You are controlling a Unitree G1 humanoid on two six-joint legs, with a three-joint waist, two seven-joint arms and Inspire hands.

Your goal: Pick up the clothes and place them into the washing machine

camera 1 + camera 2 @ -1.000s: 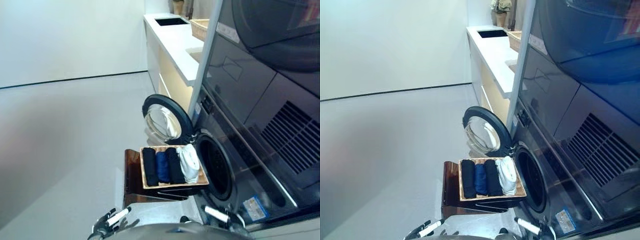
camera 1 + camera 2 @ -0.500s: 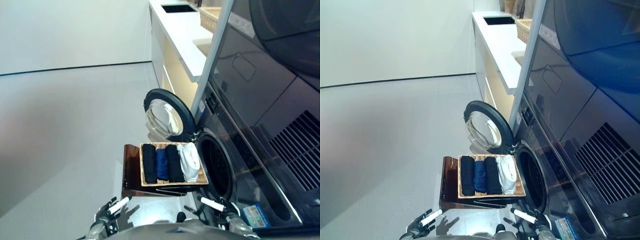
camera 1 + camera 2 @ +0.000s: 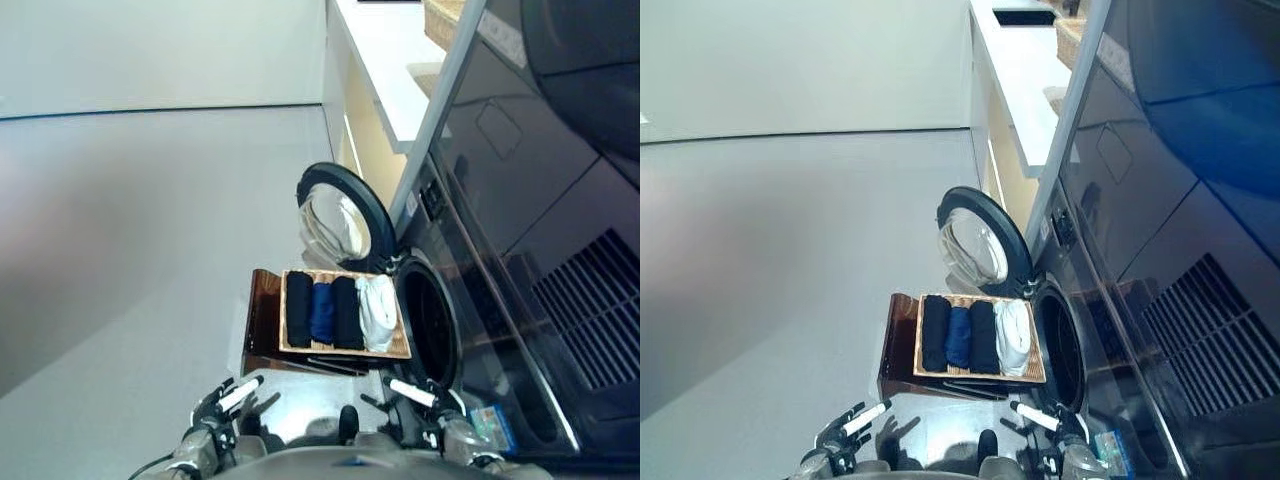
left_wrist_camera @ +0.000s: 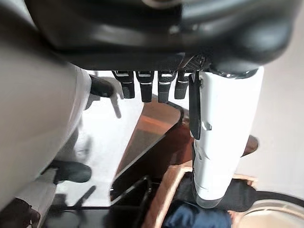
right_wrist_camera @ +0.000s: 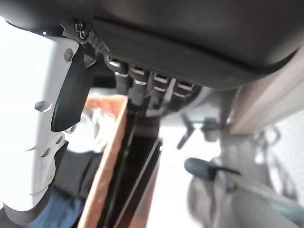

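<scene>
A shallow wicker basket (image 3: 343, 351) rests on a brown wooden stand (image 3: 262, 322) before the washing machine's open drum (image 3: 429, 322). In it lie rolled clothes side by side: a black roll (image 3: 298, 308), a blue roll (image 3: 322, 311), another black roll (image 3: 346, 312) and a white one (image 3: 378, 311) nearest the drum. The round door (image 3: 340, 216) stands swung open behind the basket. My left hand (image 3: 223, 400) and right hand (image 3: 421, 397) hover low, nearer to me than the stand, both open and holding nothing. The right wrist view shows the basket rim (image 5: 107, 160) past the straight fingers (image 5: 142, 86).
A white counter (image 3: 385, 70) with a second wicker basket (image 3: 447, 18) runs along the wall beyond the machine. A dark second appliance (image 3: 560, 90) is stacked above the washer. Bare grey floor (image 3: 130, 230) spreads out to the left.
The camera has tilted downward, so the whole scene has shifted. Both hands have come further into view at the bottom edge, still open. The basket and clothes have not moved.
</scene>
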